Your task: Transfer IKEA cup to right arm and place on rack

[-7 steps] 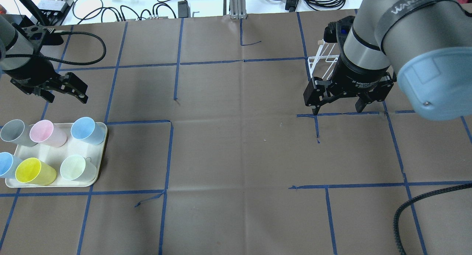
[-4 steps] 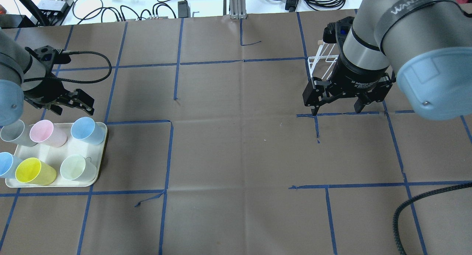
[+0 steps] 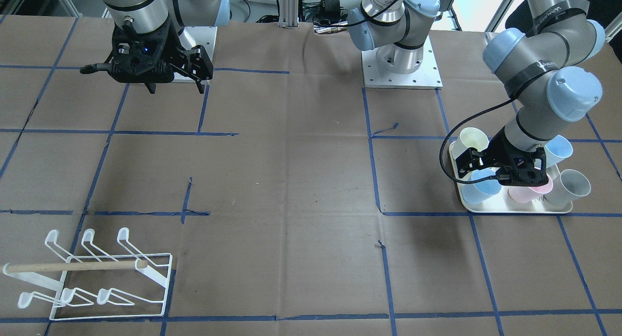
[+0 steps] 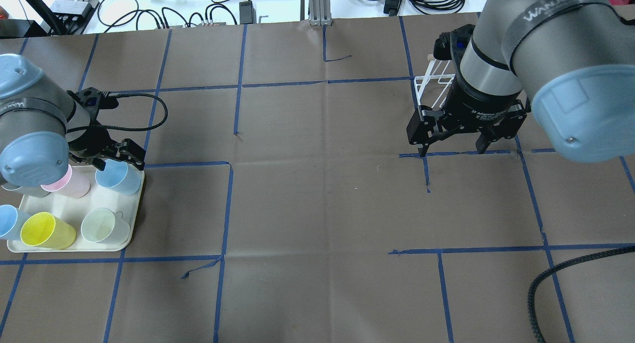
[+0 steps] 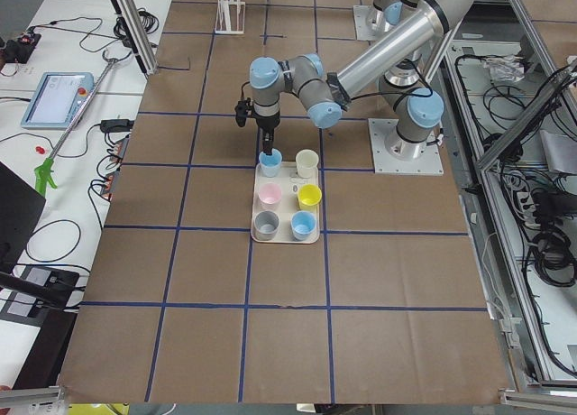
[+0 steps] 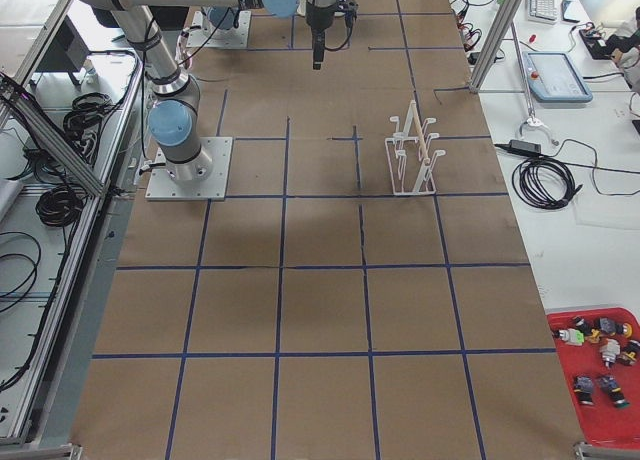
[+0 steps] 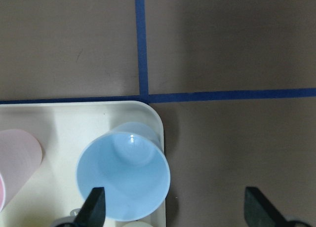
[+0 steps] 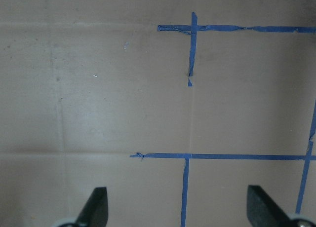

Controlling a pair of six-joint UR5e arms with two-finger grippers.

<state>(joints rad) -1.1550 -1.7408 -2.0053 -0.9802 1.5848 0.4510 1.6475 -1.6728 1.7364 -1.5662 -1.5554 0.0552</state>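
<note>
Several pastel IKEA cups stand upright on a cream tray (image 4: 74, 204). My left gripper (image 4: 119, 157) hangs open over the tray's far right corner, above the light blue cup (image 4: 119, 177). In the left wrist view that blue cup (image 7: 123, 177) sits off toward one fingertip (image 7: 96, 207), not centred between the fingers. The right arm's gripper (image 4: 452, 151) is open and holds nothing, hovering above bare table in front of the white wire rack (image 4: 431, 85). From the front-facing view, the rack (image 3: 97, 277) lies far from the tray (image 3: 515, 209).
Pink (image 4: 67, 181), yellow (image 4: 44, 231), pale green (image 4: 101, 226) and another blue cup (image 4: 7, 221) share the tray. Blue tape lines grid the brown table. A braided black cable (image 4: 550, 278) lies at the near right. Cables and boxes crowd the far edge.
The left arm has lowered, bringing its open gripper down over the blue cup. The right arm has hardly moved.
</note>
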